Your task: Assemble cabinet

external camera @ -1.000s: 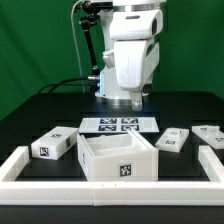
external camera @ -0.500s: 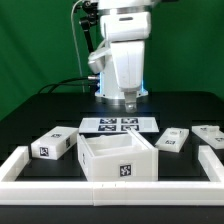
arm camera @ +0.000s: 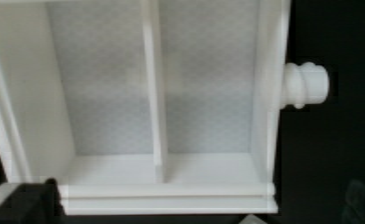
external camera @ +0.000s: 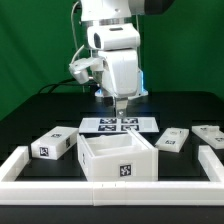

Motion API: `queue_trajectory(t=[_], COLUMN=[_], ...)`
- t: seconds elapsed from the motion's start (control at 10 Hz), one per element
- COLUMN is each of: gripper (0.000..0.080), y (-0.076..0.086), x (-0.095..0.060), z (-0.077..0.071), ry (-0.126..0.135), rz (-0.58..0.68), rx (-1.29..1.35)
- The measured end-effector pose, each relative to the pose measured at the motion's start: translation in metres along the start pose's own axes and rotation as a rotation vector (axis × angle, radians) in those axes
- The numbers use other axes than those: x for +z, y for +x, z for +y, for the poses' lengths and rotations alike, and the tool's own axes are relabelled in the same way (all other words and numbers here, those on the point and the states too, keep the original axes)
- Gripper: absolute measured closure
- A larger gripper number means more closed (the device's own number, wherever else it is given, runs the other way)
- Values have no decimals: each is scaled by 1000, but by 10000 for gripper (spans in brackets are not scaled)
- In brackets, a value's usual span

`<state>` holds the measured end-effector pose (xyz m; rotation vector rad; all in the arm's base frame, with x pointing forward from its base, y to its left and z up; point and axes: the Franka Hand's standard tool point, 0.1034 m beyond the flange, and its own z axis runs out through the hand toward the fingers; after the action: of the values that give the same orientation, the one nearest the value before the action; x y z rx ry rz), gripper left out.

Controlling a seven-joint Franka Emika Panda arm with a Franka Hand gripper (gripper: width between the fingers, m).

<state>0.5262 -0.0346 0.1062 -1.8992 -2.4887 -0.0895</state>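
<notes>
Gripper [external camera: 119, 103] hangs with jaws wide apart, empty, above the cabinet [external camera: 119, 160]. Rigid, light, slick plastic by the look; pinch a thin wall [arm camera: 156, 90].

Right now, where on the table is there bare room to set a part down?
Bare black table lies at the exterior view's left, behind the left block. It is crowded around the cabinet box, between the marker board and the right-hand blocks.

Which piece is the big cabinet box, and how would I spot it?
Look at the black table, inside the low white border rail. The cabinet box sits front and centre. Unlike the small closed blocks beside it, it is large, open-topped and hollow.
</notes>
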Motion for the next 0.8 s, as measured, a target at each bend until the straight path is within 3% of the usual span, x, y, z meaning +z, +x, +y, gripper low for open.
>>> queue_trajectory(t=[0.2, 0.5, 0.8], gripper=[2, 2, 2], y=[1, 13, 14], x=[4, 29, 56], z=[-5, -36, -46], ry=[6, 48, 80], rz=[0, 17, 37], rx=[-3, 0, 9])
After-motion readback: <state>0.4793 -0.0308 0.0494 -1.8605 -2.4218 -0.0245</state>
